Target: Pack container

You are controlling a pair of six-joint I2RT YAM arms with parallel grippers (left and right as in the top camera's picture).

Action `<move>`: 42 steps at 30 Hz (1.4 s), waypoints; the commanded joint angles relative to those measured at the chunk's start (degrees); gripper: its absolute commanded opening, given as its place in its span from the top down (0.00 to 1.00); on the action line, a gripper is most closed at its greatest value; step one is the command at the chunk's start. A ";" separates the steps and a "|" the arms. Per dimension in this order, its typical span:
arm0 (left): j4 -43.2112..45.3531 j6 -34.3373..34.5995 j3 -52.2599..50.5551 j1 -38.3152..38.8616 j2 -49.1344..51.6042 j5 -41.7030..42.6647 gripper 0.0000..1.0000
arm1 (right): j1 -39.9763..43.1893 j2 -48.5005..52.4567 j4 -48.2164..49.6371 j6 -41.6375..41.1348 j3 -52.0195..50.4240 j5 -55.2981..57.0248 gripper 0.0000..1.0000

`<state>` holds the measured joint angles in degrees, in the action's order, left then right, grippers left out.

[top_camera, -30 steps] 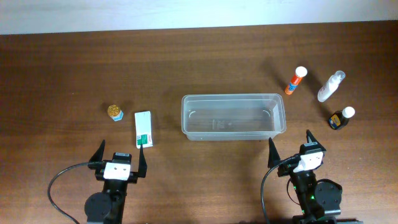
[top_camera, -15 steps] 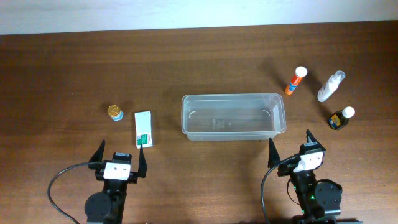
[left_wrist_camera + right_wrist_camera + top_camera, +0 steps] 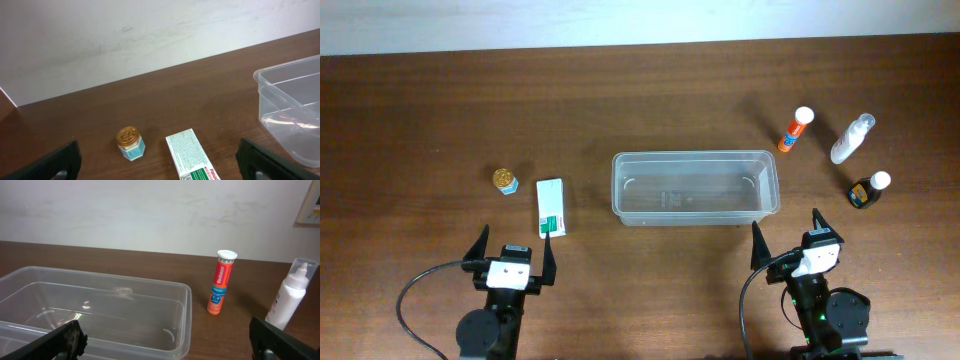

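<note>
My left pincer (image 3: 516, 247) and right pincer (image 3: 786, 234) both gape wide and hold nothing, low in the overhead frame, so I judge packing has not yet begun. The container (image 3: 695, 154) sits empty at the centre of the surface (image 3: 640, 90). The green-and-white box (image 3: 551, 207) lies just above my left pincer, so next I would reach down, close across its narrow sides and carry it rightward.

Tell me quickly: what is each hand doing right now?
Left hand: open, holding nothing.
Right hand: open, holding nothing.
</note>
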<state>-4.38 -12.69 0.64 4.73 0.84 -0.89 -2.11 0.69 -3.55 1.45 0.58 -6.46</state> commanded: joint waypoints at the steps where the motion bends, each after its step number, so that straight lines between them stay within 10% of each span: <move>1: -0.33 -0.70 -0.13 -0.28 -0.50 -0.35 0.01 | -0.50 -0.26 -0.48 -1.84 -0.26 0.72 0.02; 13: -0.33 -0.70 -0.13 -0.28 -0.50 -0.35 0.01 | -0.48 -0.26 3.82 -1.90 3.48 -6.69 0.01; 22: -0.33 -0.70 -0.13 -0.28 -0.50 -0.35 0.01 | -0.48 3.96 -11.85 3.28 25.77 16.20 0.02; 32: -0.33 -0.70 -0.13 -0.28 -0.50 -0.35 0.01 | -0.39 26.82 -35.47 4.31 55.58 40.85 0.01; 42: -0.33 -0.70 -0.13 -0.28 -0.50 -0.35 0.01 | 4.76 52.24 -54.77 3.30 80.52 37.70 0.01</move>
<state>-4.40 -12.69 0.62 4.73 0.84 -1.04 -0.56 48.49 -56.82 4.60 76.75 32.25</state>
